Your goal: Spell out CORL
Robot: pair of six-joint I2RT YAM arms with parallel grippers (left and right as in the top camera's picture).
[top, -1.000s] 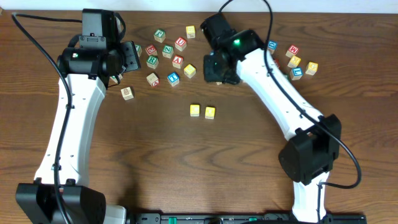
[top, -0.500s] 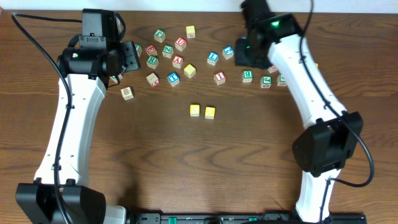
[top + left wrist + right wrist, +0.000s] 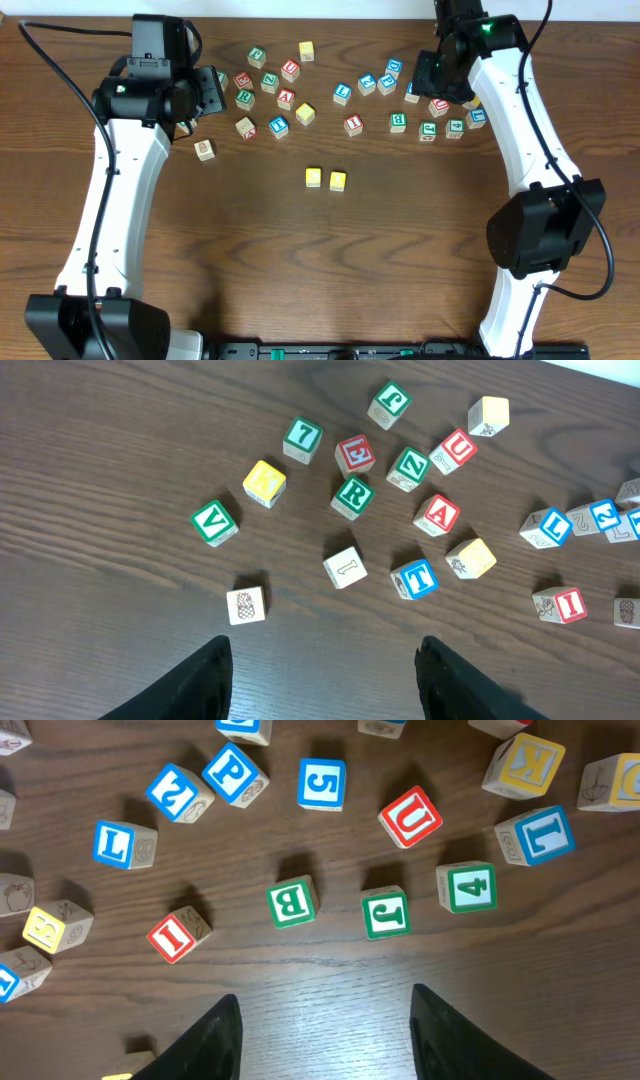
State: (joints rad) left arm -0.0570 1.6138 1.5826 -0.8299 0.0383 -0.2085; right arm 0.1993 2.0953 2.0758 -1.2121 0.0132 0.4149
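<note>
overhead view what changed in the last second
The right arm swung rightward and farther out, uncovering several letter cubes; the right gripper stands open and empty. The left arm, the two yellow cubes and the other cubes stayed put.

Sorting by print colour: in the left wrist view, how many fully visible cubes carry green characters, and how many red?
Green-character cubes: 5
Red-character cubes: 4
Total: 9

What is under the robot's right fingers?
Letter cubes on the wooden table: a green B, a green J and a green 4 lie below the open fingers. From above, the arm hides part of that spot.
</note>
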